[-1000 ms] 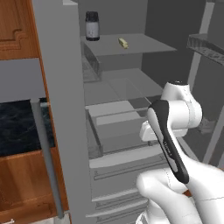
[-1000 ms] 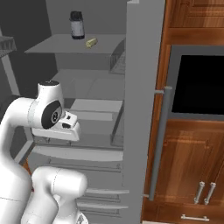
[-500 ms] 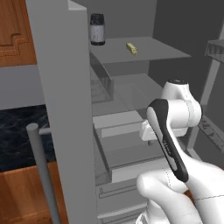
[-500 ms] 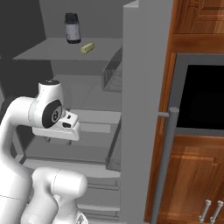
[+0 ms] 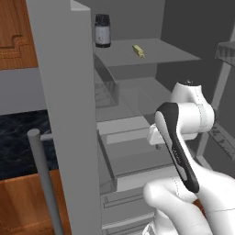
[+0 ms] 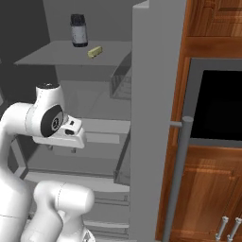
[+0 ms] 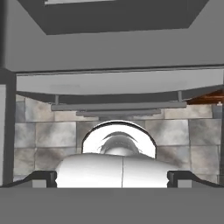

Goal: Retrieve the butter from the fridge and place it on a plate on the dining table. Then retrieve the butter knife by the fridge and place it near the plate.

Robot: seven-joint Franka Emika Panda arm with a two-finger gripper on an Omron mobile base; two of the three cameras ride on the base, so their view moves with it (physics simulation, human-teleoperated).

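The fridge (image 5: 64, 114) stands open, its 2 grey doors swung wide: 1 door fills the left of the left base view, the other (image 6: 153, 123) the middle of the right base view, each with 1 long vertical bar handle (image 5: 43, 179) on its outer face. Inside, on the upper shelf (image 5: 151, 55), lie 2 things: 1 butter stick (image 5: 138, 50), small and pale yellow, and 1 dark jar (image 5: 102, 30) with a pale label. The jar stands upright toward the back of the shelf; the butter lies near it, closer to the shelf's front edge, apart from the jar and not touching it. In the right base view the same 2 appear, the butter (image 6: 95, 51) just in front of and to the right of the jar (image 6: 78, 30).

Below that shelf are clear bins and pale drawers (image 5: 128, 133). The 1 white arm is folded in front of the fridge at the height of the drawers, well below the butter. The gripper (image 7: 112, 177) shows in the hand view as 2 dark fingertips (image 7: 43, 177) set far apart at the lower corners, spread wide with nothing between them. That view looks down past grey fridge drawers to a tiled floor (image 7: 39, 127).

Beside the right door are brown wooden cupboards (image 6: 208, 189) around 1 black oven window (image 6: 220, 106).
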